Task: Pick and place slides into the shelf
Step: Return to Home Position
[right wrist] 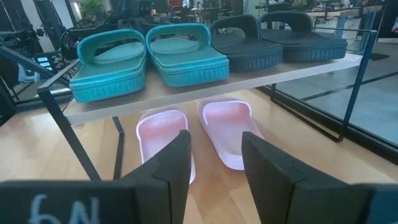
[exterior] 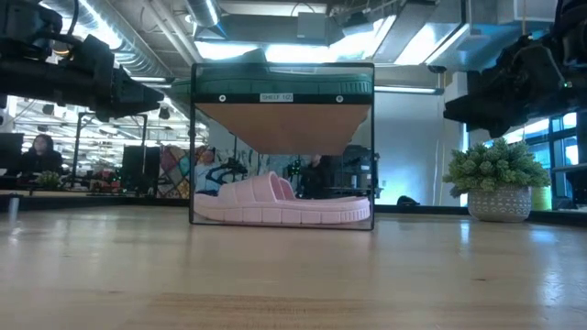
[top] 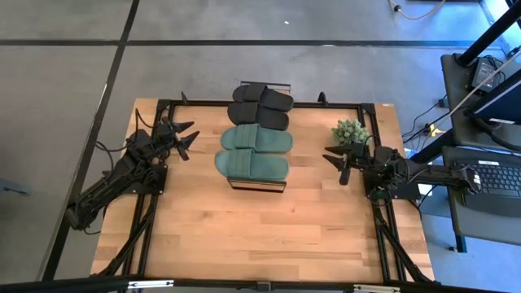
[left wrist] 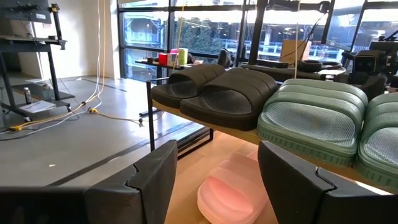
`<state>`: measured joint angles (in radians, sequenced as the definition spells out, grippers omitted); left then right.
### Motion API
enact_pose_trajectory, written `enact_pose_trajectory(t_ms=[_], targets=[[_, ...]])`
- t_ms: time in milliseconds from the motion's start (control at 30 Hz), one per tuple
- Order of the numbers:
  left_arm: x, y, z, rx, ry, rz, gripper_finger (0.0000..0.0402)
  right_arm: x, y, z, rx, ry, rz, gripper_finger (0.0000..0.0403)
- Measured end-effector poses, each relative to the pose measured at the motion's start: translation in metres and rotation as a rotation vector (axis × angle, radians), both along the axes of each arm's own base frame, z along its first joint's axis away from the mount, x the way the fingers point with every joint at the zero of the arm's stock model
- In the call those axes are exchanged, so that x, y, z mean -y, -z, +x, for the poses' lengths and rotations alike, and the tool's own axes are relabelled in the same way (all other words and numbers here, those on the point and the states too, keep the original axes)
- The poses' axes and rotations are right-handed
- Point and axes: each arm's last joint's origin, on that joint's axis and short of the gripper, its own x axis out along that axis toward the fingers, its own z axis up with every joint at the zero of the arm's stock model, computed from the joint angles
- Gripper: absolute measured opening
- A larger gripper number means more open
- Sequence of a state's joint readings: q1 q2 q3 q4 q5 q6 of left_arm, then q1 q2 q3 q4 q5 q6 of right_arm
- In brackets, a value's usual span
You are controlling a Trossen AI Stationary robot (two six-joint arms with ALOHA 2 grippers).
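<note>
Left end effector (top: 189, 138) and right end effector (top: 334, 161) gape, flanking shelf (top: 256, 186) of six slides (top: 252, 165).

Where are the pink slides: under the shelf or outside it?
Under: both pink slides lie side by side, soles down, beneath the shelf.

The shelf (exterior: 280, 126) stood end-on in the middle of the table (exterior: 293, 275), with a green sandal (exterior: 275, 87) on its board and a pink sandal (exterior: 284, 203) on the tabletop beneath (inside the black frame). A potted plant (exterior: 500, 179) sat to the right. The left arm (exterior: 83, 69) and right arm (exterior: 518, 82) hung in the upper corners.
</note>
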<state>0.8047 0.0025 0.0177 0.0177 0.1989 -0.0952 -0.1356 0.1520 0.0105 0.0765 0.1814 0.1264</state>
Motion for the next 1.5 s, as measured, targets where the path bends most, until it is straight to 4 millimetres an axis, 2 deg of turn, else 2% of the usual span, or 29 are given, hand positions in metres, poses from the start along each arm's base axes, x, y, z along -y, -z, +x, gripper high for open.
enact_pose_trajectory(t_ms=[767,1100,1500], targets=[[0.000,0.000,0.000,-0.001,0.000,-0.001,0.0216,-0.001,-0.001,-0.001,-0.002,-0.010,-0.034,0.0142],[0.000,0.000,0.000,-0.001,0.000,-0.001,0.0216,0.000,-0.010,-0.010,0.122,0.011,-0.016,0.0142],[0.000,0.000,0.000,-0.001,0.000,0.000,0.0216,-0.001,-0.009,-0.010,0.105,-0.009,-0.041,0.0142]])
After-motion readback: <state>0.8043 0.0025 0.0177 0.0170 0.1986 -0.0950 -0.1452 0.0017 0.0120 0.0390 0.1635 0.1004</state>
